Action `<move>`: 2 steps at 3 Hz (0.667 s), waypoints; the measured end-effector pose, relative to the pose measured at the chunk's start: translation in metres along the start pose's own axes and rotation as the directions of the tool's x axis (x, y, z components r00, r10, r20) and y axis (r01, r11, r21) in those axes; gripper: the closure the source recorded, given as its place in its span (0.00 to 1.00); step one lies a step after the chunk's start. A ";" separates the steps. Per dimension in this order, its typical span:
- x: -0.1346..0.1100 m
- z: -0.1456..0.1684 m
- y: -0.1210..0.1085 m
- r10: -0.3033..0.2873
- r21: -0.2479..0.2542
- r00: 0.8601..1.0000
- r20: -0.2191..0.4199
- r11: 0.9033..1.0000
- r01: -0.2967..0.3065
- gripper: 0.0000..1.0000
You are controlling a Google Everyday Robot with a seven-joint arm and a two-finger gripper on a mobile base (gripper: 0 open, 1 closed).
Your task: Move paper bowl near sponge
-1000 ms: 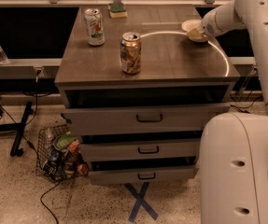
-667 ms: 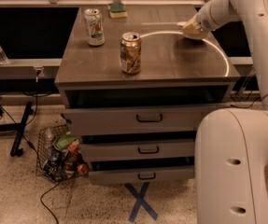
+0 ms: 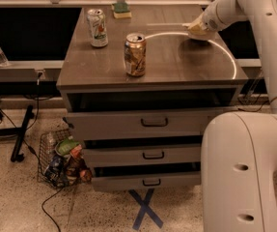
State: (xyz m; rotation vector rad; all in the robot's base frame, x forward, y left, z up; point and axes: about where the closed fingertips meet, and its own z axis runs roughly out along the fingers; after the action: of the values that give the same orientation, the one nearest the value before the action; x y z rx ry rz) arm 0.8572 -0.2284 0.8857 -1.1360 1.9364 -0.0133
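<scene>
Paper bowl (image 3: pixel 200 34) is held in the end effector (image 3: pixel 196 27); sponge (image 3: pixel 122 11) lies well apart, leftward along the worktop's (image 3: pixel 176 66) rear.

A three-drawer cabinet (image 3: pixel 128 124) is set on speckled floor (image 3: pixel 12 197) marked with blue tape (image 3: pixel 145 209); the gripper (image 3: pixel 198 29) is held above its far right.

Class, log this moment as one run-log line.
end effector: at paper bowl, table right rear | sponge: rear centre | status: bowl not yet near sponge
</scene>
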 end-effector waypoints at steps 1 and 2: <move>-0.016 0.001 -0.005 -0.025 0.023 0.999 0.045 0.999 0.024 1.00; -0.091 -0.002 -0.022 -0.172 0.142 0.959 0.224 0.980 0.143 1.00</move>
State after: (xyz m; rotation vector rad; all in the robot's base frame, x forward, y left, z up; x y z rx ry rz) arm 0.8905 -0.1777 0.9565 -1.1512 1.6100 -0.0808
